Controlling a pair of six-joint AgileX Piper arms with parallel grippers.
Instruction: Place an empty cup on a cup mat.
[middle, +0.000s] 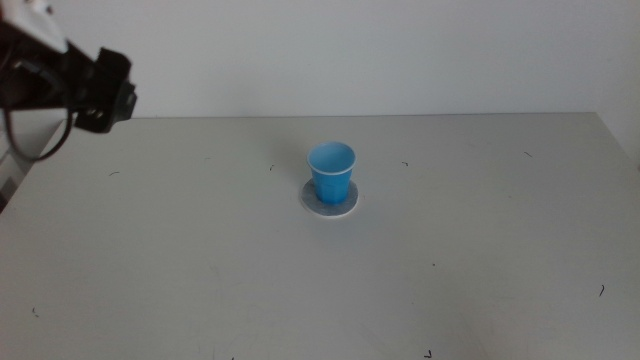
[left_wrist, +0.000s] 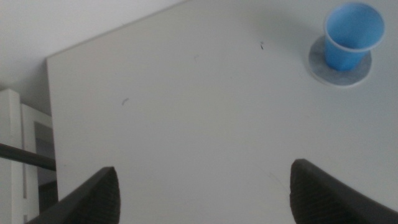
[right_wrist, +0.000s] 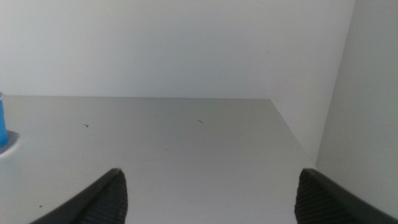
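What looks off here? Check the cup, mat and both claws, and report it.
Nothing stands out. The cup stands upright on the cup mat, empty. The left claw is open, raised at the table's far left; the right claw is open.

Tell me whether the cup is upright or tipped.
Upright: the cup stands on the cup mat, open mouth up, blue inside showing.

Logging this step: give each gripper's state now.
Left gripper: open, empty, high above the table's left side.
Right gripper: open, empty, waiting.
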